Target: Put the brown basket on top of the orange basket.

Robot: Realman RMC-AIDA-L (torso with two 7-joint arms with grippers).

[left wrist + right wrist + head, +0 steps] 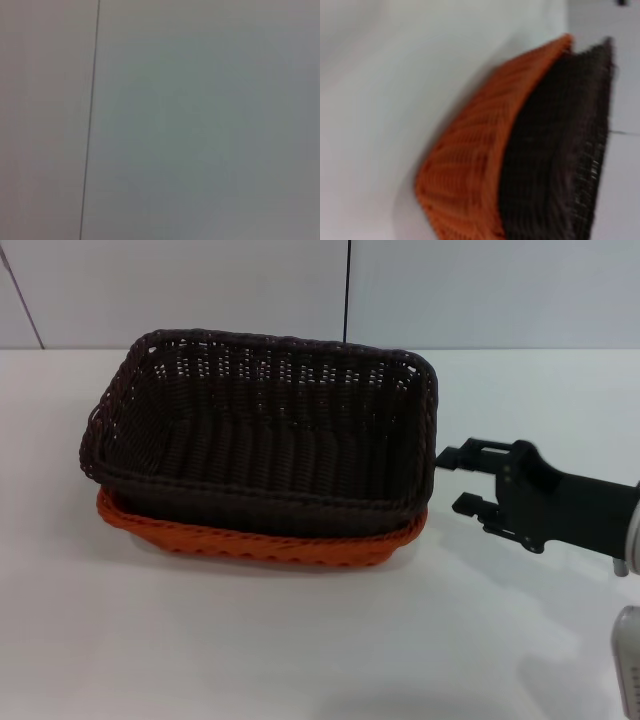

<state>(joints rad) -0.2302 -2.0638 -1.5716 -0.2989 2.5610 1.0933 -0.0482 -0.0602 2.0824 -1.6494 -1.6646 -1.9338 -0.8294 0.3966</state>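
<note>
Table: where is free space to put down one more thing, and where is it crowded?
The white table is bare in front of the orange basket and left of both baskets. Crowded on the right: the right gripper, open, sits beside the brown basket.

Brown basket [262, 430]: dark brown, near black; woven wicker pattern, open-weave sides showing pale gaps, braided rim.
Orange basket [260, 543]: bright orange, same woven pattern, ribbed weave plain in right wrist view.
Table [250, 640]: plain white.
Wall [180, 290]: pale grey-white panels, thin dark seams.
Right gripper [452, 480]: black; arm behind black, with light grey part by frame edge.
</note>
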